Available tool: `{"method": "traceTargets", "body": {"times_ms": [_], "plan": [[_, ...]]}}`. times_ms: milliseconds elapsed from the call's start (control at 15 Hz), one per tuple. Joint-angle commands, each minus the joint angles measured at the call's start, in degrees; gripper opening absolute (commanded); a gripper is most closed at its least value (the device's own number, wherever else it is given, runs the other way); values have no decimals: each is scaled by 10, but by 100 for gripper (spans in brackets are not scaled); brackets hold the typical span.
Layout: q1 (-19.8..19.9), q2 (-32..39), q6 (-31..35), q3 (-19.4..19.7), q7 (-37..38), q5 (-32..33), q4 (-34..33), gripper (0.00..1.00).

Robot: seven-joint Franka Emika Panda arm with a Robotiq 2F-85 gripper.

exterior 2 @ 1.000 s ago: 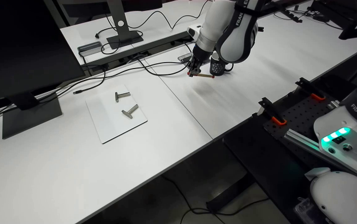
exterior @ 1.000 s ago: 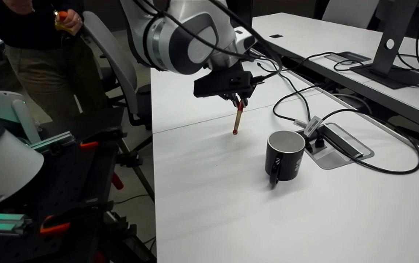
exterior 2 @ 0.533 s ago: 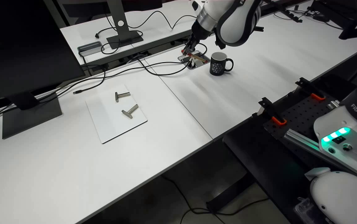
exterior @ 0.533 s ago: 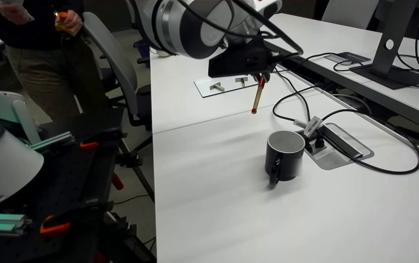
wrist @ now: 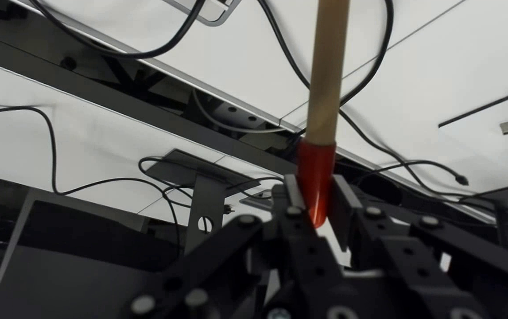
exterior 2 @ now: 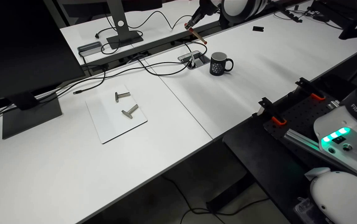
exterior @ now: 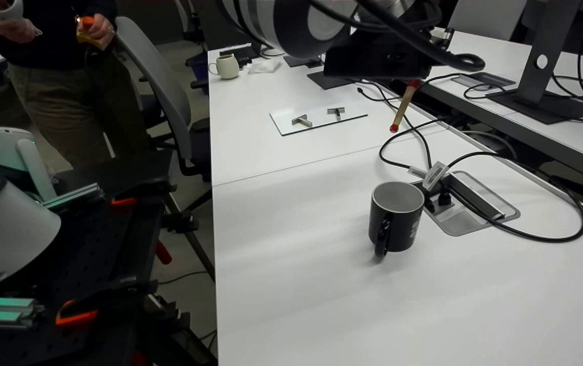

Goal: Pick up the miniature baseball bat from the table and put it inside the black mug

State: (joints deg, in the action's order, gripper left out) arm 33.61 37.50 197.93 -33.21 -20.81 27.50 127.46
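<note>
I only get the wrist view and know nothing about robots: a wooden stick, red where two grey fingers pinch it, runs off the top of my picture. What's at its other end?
Observer: More red: the miniature baseball bat has a red tip there, in both exterior views.
Operator: Where is it supposed to go?
Observer: Into the black mug, which stands upright on the white table.
Operator: Am I right over that, so I'd just lower it?
Observer: It doesn't look so: in an exterior view the tip shows off to the side opposite the mug's handle.
</note>
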Motion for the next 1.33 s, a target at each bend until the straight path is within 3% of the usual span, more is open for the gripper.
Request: {"method": "traceTargets", "body": {"times_ms": [0, 333, 400, 800, 867, 1267], "plan": [[89, 51, 0, -81, -24, -2, -16, 7], [147, 79, -1, -113, -58, -8, -2, 7], [121, 55, -1, -83, 3, 32, -7, 30], [132, 70, -1, -90, -6, 33, -6, 30], [132, 70, -1, -90, -6, 33, -6, 7], [201, 141, -1, -146, 22, 97, -46, 7]]}}
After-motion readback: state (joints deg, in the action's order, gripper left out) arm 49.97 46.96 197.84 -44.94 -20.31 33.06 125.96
